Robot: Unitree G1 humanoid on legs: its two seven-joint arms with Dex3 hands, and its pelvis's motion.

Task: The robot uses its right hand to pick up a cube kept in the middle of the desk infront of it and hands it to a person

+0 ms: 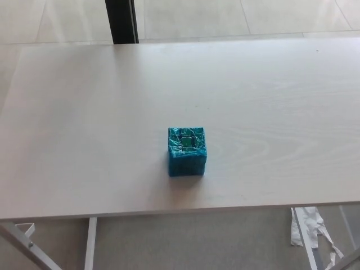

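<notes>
Nearest the camera, below the desk's front edge, left to right: pale metal frame strut (22,241) running diagonally at lower left; white upright leg (90,243) just beside it; grey floor (191,242) between; crumpled white scrap (308,228), paper or plastic, cannot tell which, at lower right beside another slanted strut (350,257).

Desk (84,112): pale whitewashed wood grain, wide, filling most of the view, far edge near the top.

Cube (187,151): teal-blue, wrapped in glossy crinkled film, small green patch on the top face. Resting flat on the desk, roughly central left to right, nearer the front edge than the far one. Touching nothing else, well apart from every edge. Faint shadow at its base.

Beyond the desk: light tiled floor (281,17); dark vertical post (121,21) at top, left of centre, standing behind the far edge.

Robot hands: left not visible, right not visible; finger state impossible to tell for either. No contact with cube.
</notes>
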